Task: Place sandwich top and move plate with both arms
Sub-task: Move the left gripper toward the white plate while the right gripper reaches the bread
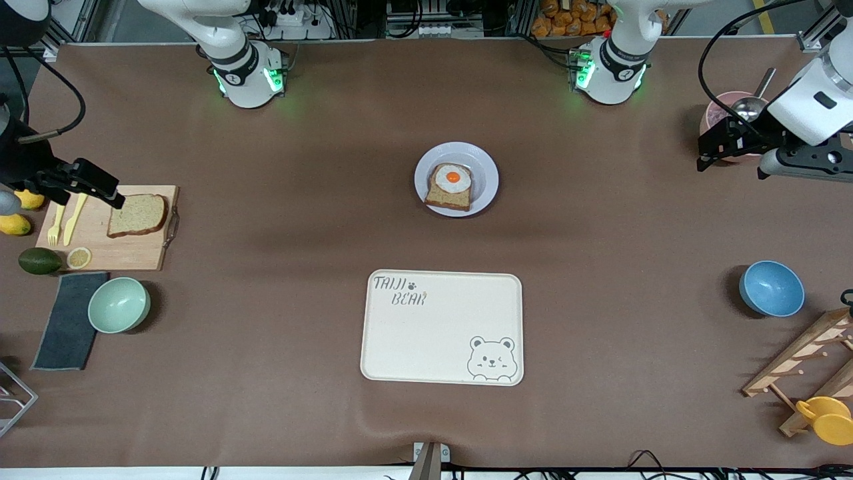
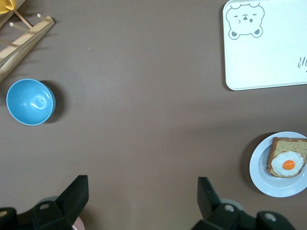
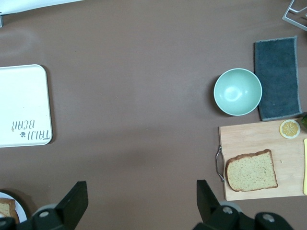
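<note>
There are two bread slices (image 1: 136,215) (image 1: 449,193), one plate (image 1: 486,170), one tray (image 1: 426,347), three bowls (image 1: 118,305) (image 1: 771,288), one cutting board (image 1: 126,253), one dark cloth (image 1: 66,323) and two grippers (image 1: 113,195) (image 1: 706,155).

Bright, even overhead light, all views sharp, with soft shadows beside the bowls (image 1: 772,288) and no glare.

Plate (image 1: 486,161) at table centre carries egg-topped bread (image 1: 450,187). Bear-print tray (image 1: 442,327) nearer the camera than plate. Sandwich top (image 1: 137,215) on cutting board (image 1: 126,252), toward right arm's end from plate.
</note>
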You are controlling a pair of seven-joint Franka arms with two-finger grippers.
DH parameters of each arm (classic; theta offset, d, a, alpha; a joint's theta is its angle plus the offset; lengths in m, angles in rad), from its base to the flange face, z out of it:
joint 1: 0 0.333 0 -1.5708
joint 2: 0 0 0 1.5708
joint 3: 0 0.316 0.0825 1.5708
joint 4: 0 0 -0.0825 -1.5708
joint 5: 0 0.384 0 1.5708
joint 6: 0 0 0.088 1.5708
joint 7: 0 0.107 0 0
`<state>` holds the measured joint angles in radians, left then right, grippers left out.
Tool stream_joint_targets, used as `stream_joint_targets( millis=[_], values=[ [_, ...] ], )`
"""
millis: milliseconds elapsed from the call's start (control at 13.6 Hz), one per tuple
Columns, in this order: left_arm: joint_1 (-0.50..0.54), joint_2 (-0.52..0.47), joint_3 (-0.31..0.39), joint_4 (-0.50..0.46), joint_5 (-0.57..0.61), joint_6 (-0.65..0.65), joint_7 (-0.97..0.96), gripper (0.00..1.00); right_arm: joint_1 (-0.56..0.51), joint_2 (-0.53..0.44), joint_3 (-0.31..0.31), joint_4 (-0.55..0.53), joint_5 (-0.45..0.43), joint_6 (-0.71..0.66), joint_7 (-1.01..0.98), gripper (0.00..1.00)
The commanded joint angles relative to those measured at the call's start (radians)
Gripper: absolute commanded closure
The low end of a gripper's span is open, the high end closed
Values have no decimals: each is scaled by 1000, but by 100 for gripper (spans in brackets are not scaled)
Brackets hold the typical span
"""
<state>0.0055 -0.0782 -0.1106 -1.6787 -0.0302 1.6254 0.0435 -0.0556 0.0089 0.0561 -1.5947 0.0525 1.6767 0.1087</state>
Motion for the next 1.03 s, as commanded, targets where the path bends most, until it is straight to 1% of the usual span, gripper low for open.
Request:
stream_joint_targets(
  millis=[0, 220, 441, 954],
  values=[
    [14, -9, -1, -9, -14, 1, 18, 0, -7, -7, 5, -7, -20, -9, 19, 0],
    [18, 11, -1, -7, -33, 8, 18, 0, -15, -1, 5, -7, -20, -24, 5, 0],
    [28, 49, -1, -9, -115, 39, 15, 0, -36, 3, 7, -10, -14, -29, 3, 0],
    [27, 107, -1, -9, -143, 106, 4, 0, -81, 22, 5, -31, -13, -32, 6, 0]
  ],
)
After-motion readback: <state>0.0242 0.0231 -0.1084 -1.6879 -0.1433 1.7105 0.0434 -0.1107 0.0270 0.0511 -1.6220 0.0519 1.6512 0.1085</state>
